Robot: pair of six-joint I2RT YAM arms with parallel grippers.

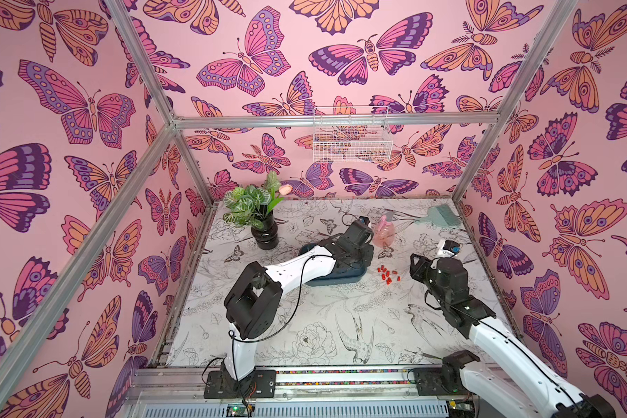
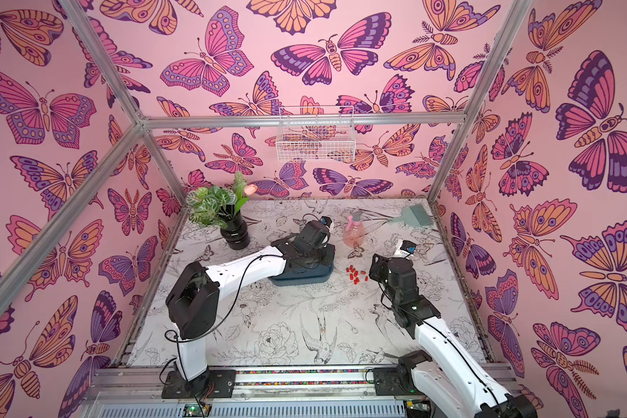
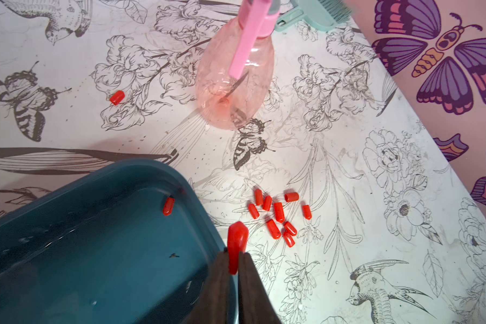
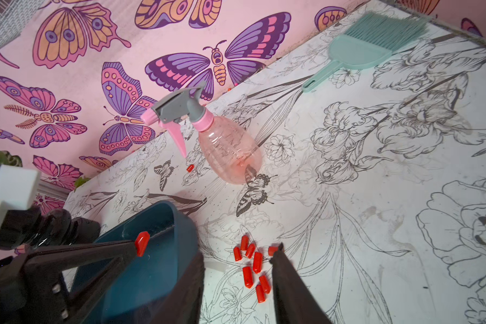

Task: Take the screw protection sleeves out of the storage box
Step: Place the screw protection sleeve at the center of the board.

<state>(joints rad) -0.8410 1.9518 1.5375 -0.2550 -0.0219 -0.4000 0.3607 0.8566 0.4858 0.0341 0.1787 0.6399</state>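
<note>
The flower-printed table fills the lower middle of both top views. The left arm rises from the lower centre of the frame, folds at the elbow and pitches its wrist down over the storage box at mid-frame. The right arm enters from the lower right corner, its wrist aimed toward the box.

The right gripper stands partly open with nothing between its fingers, held well above the table to the right of the heap. The left gripper is pinched tight on one sleeve, gripped by one end over the box's edge.

Most of the screw protection sleeves lie in a loose heap on the table just right of the box in both top views. One remains inside the box against its wall. A stray lies near the pink spray bottle.

The sleeves look very light, soft and rubbery; the held one is squashed where it is pinched. Being round, they will likely roll or squirt free, so a fingertip pinch across the barrel seems safest.
</note>
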